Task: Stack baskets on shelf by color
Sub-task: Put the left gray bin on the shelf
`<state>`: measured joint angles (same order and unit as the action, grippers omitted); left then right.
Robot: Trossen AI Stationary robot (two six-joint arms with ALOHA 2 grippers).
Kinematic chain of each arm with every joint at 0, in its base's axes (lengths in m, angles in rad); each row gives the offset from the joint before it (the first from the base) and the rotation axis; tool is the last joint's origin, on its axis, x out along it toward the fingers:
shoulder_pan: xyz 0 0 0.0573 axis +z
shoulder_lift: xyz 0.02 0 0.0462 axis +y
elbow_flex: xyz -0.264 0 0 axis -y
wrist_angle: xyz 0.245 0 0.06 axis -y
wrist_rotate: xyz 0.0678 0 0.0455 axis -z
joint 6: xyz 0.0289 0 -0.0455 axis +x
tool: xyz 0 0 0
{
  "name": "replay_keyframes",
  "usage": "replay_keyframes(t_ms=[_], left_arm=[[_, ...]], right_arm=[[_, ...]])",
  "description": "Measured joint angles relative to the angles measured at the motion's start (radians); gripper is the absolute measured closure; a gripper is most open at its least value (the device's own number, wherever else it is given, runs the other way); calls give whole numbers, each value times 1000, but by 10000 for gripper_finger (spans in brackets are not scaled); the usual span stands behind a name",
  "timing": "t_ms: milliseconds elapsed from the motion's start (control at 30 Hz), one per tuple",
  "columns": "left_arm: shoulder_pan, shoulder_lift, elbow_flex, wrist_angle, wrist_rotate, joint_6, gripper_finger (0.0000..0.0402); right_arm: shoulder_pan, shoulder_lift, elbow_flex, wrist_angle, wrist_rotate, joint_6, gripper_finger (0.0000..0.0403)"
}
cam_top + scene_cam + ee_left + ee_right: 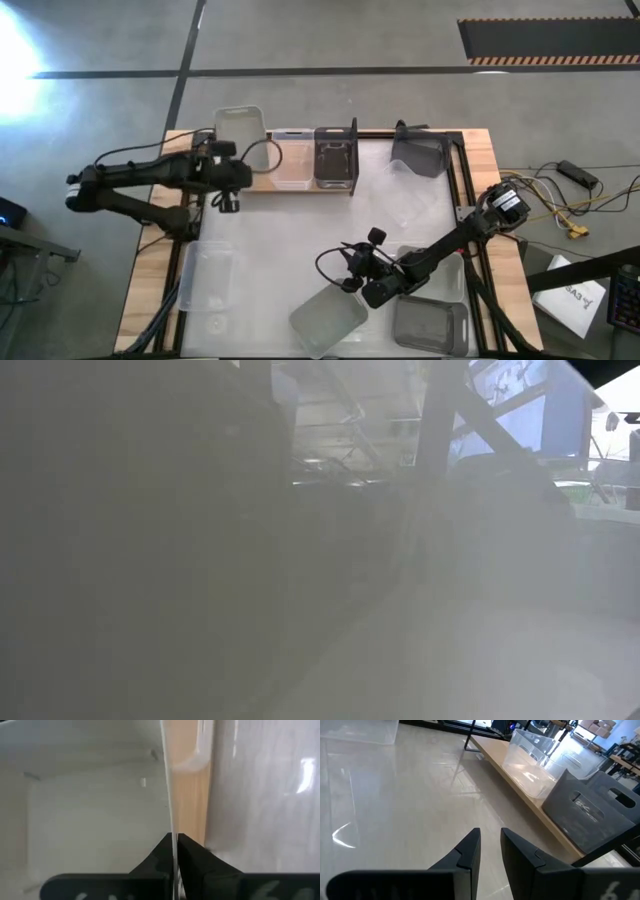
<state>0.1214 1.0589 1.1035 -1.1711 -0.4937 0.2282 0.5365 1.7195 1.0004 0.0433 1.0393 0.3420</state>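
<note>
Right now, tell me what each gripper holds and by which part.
The left gripper pinches the whitish basket by its side wall at the shelf. The right gripper holds nothing.

Two dark jointed arms, looped black cables, black wedge-shaped fingers [470,851]

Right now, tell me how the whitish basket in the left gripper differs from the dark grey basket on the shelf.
The whitish basket sits at the shelf's left end, partly past the plank; the dark grey basket sits squarely at the right end. The left gripper is shut on the whitish basket's wall; nothing touches the dark grey one. Both are open-topped rectangular bins.
</note>
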Motion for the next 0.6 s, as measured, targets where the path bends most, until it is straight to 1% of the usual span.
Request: replay_keyframes(t_ms=[67,200,300,600], left_arm=[[50,-2,-16,54,39,48,401],[104,18,-33,53,49,81,402],[117,30,-49,53,70,123,402],[140,78,-126,58,80,129,401]], right_arm=[[2,0,0,0,0,2,335],[7,0,0,0,0,7,335],[11,0,0,0,0,7,335],[13,0,0,2,0,7,335]])
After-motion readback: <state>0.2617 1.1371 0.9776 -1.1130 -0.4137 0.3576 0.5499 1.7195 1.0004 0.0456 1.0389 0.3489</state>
